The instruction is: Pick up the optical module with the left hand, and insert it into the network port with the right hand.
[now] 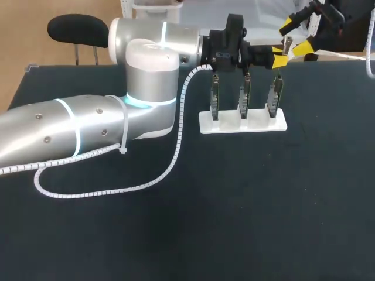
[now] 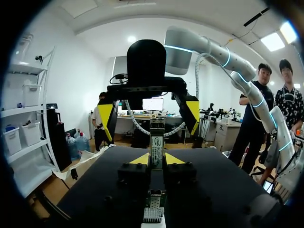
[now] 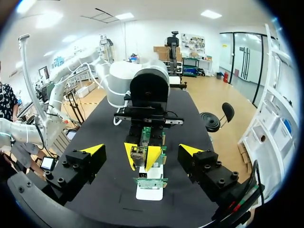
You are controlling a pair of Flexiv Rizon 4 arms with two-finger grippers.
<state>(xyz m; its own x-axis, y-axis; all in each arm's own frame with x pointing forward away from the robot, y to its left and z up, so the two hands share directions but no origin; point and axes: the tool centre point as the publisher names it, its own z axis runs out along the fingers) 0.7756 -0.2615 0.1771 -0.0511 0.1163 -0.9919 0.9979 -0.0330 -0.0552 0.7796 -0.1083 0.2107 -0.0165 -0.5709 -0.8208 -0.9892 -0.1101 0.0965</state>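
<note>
left arm (image 1: pixel 88 123) enters from the left edge of the head view and reaches to the upper middle. A white spiral cable (image 1: pixel 174 157) hangs off it onto the black table (image 1: pixel 246 222).

Right of centre is a white stand (image 1: pixel 243 124) with three circuit boards (image 1: pixel 243 96) upright in a row. I can't make out the network port on any of them.

The left gripper (image 1: pixel 280 57) is just above the rightmost board. In the left wrist view its jaws are nearly closed and clamp the optical module (image 2: pixel 156 147) from both sides. The module sticks out ahead of the yellow tips toward the other arm. It is off the table, in the air over the stand's right end.

The right gripper (image 1: pixel 299 36) is in the upper right corner of the head view, facing the left one tip to tip. Its jaws are spread wide with nothing in them. In the right wrist view its tips sit well to either side of the module, with no contact.

My read on the step: the pick is done and this is the handover. The right gripper hasn't taken the module yet.

What the next move needs:
- The right gripper goes in over the module's free end, centred, and closes on it.
- The left gripper lets go only after that.
- The grip has to keep the module axis square for insertion into the port.

Risk: a skewed grab or an early release could drop the module onto the boards.
</note>
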